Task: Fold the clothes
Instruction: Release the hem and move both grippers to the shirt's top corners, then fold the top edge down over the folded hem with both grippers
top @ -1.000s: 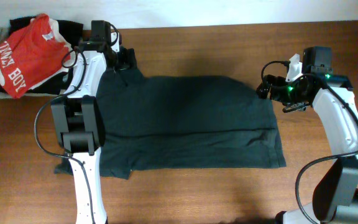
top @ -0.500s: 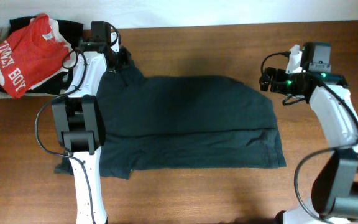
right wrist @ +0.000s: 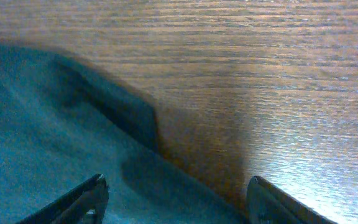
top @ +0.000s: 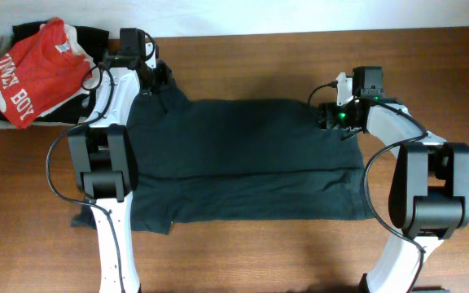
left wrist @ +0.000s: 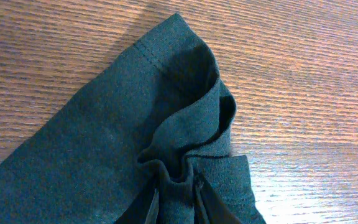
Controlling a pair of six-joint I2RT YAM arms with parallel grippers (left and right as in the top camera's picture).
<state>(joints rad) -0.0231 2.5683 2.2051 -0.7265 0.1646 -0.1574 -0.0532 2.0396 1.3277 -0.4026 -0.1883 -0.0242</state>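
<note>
The clothes (top: 243, 163), a black T-shirt, lie spread flat across the middle of the wooden table (top: 259, 252) with a fold line along the lower part. My left gripper (top: 157, 81) is at the shirt's far left corner. In the left wrist view it (left wrist: 178, 186) is shut on a bunched pinch of the dark fabric (left wrist: 135, 124). My right gripper (top: 326, 116) is at the far right corner. In the right wrist view it (right wrist: 176, 183) is open, its fingers (right wrist: 86, 196) straddling the shirt's edge (right wrist: 55, 124), with nothing pinched.
A red shirt with white lettering (top: 31, 69) lies on a pile of dark garments (top: 88, 37) at the far left corner. Bare wood (right wrist: 260, 81) lies beyond the shirt's right edge. A pale wall strip (top: 300, 15) borders the table's far edge.
My right arm has swung left from beside the shirt onto its far right corner, jaws narrowing. My left gripper has closed on the far left corner and stayed there.
</note>
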